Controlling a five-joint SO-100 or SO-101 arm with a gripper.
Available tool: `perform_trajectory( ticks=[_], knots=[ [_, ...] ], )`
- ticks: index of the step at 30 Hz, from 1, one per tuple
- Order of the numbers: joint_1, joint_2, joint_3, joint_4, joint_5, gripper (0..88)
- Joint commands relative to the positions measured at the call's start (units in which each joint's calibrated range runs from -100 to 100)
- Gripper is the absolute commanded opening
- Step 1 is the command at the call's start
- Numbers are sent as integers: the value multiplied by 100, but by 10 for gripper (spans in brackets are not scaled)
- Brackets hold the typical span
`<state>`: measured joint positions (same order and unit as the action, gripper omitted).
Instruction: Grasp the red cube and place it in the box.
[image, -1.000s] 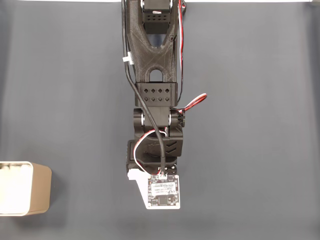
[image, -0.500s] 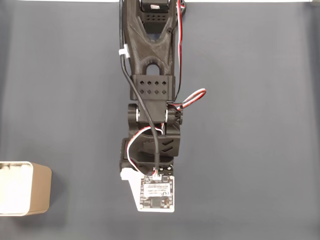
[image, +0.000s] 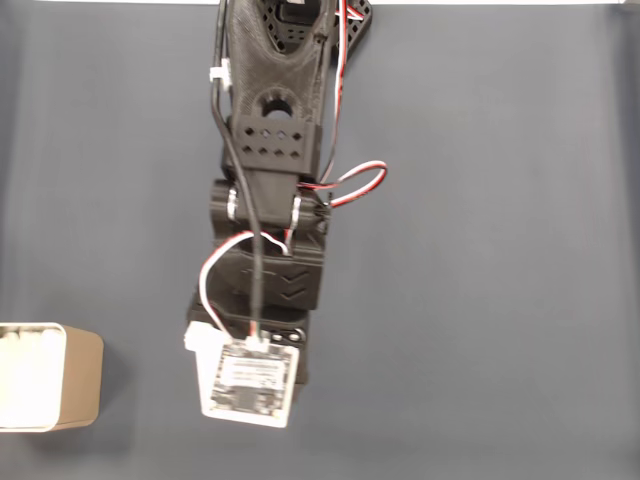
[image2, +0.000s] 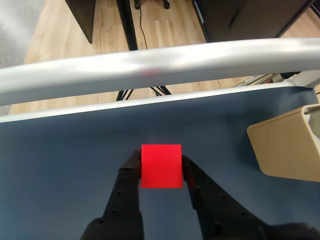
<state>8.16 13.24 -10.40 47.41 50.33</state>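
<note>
The red cube (image2: 160, 166) has plain matt faces. The gripper (image2: 160, 167) fingers (image2: 129, 180) are black matt plastic with fine printed ridges. The box (image2: 285, 147) looks like beige metal with a soft satin sheen and, in the fixed view, a white inside (image: 28, 375). The desk (image: 480, 250) top is smooth matt blue-grey; its far edge carries a glossy silver rail (image2: 160, 62). The floor (image2: 165, 25) beyond is light wood.

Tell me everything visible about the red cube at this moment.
In the wrist view the red cube is small, bright red and matte, with plain faces and sharp edges, no markings. It sits squarely between the two black fingers of the gripper, which press on its left and right sides. Dark blue table surface shows behind it; whether it rests on that or is lifted cannot be told. The beige box stands apart, to its right.
</note>
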Motion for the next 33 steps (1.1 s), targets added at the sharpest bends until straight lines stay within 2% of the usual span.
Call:
perform_trajectory(
  ticks=[1,33],
  knots=[
    [235,-492,-338,37,-29,30],
    [1293,322,-2473,398,-156,29]
  ],
)
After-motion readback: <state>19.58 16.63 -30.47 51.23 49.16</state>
